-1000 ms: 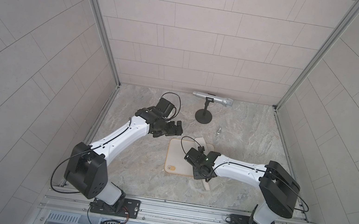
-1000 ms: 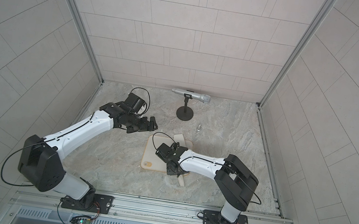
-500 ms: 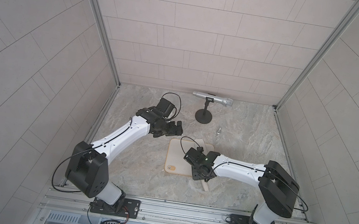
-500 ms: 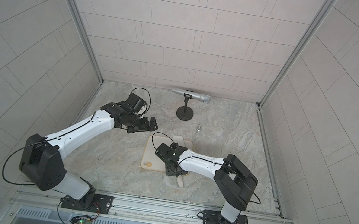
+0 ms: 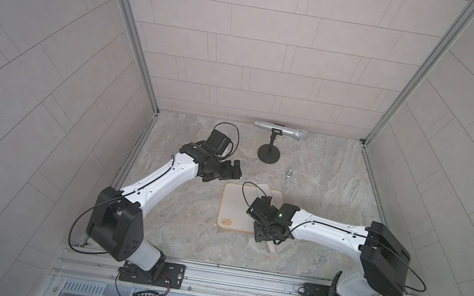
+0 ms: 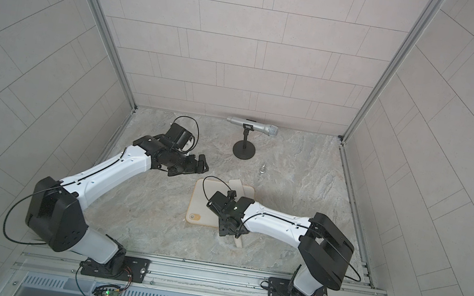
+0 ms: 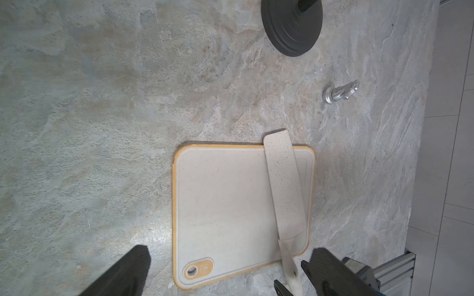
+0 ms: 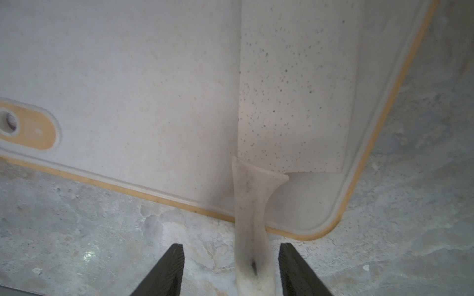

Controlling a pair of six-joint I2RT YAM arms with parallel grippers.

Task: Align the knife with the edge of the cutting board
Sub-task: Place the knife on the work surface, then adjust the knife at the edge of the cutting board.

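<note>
Cream cutting board (image 7: 225, 205), tan rim; print on tan oval (image 7: 199, 267) too faint to read. Knife (image 7: 283, 184) flat on board near one side edge, slightly skewed, handle (image 8: 252, 217) overhanging rim. R gripper (image 8: 230, 246) jaws apart, straddling handle, gap either side. L gripper (image 7: 229, 251) spread wide, above the scene.

Two robot arms share one look. The left arm (image 5: 166, 178) and right arm (image 5: 324, 236) have smooth white link shells joined by boxy black joint housings. Thin black cables (image 5: 82, 221) loop off each. A small green light (image 5: 280, 215) glows on the right arm's wrist. The left pincer (image 7: 228, 249) and right pincer (image 8: 230, 246) are black, with tapered matte fingers (image 8: 169, 269). Black base plates (image 5: 174, 272) carry silver screws.
</note>
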